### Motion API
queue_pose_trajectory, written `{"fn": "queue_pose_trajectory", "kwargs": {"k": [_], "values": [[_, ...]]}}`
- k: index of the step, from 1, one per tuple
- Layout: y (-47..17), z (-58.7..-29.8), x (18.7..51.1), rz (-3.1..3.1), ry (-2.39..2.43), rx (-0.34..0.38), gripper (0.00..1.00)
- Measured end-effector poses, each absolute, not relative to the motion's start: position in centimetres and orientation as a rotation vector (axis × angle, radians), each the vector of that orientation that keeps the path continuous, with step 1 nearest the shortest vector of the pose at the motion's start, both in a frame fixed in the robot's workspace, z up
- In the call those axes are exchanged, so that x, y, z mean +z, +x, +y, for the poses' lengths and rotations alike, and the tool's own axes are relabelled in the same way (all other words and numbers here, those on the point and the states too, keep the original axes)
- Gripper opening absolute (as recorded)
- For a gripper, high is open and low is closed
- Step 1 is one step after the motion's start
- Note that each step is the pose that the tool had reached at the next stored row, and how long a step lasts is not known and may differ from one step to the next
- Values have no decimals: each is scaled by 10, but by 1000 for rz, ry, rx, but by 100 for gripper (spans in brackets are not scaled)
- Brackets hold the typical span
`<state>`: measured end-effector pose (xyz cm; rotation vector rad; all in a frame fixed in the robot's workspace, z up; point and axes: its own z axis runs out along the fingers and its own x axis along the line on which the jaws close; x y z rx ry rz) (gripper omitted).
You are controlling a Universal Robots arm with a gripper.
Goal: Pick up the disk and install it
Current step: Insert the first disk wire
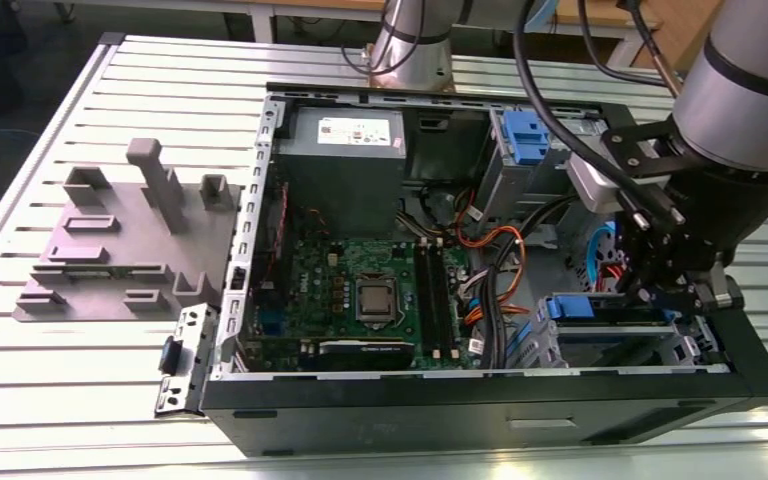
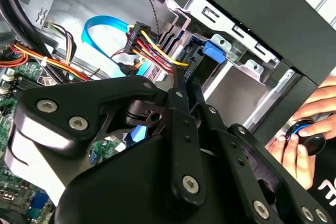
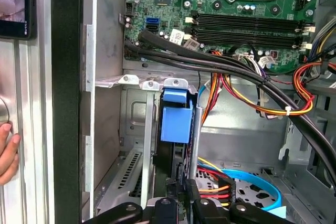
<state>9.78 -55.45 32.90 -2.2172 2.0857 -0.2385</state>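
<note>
The tool (image 1: 655, 285) hangs low at the exterior view's right, down inside the open case (image 1: 491, 400) at the corner drive bay (image 3: 143, 150). It is close against the near end of the disk (image 3: 176, 116), and it grips the carrier. The disk stands on edge between the bay's metal rails, its blue tab just beside the bay's folded lip, so the step in hand looks like seating the disk in its slot. Doing that well probably means keeping the carrier square to the rails and pressing straight along the slot, since a tilt could jam the blue frame against the sheet metal. Room is tight. A bundle of red, yellow and orange cables (image 3: 239, 95) runs just beside the bay, and a light-blue data cable (image 3: 254, 182) loops near the tool's body; either could snag. Farther in lie the motherboard (image 1: 357, 280) and, in the upper middle of the exterior view, the grey power-supply box (image 1: 344, 150), well apart. A person's hand (image 2: 296, 145) rests just outside the case wall. The slatted counter (image 1: 91, 390) carries a grey fixture (image 1: 117, 240) at the exterior view's left.
</note>
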Motion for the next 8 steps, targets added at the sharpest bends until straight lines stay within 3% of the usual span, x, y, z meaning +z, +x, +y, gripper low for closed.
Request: {"fn": "queue_pose_trajectory", "kwargs": {"k": [8], "values": [[98, -554, 325, 2085, -2213, -232, 18]]}}
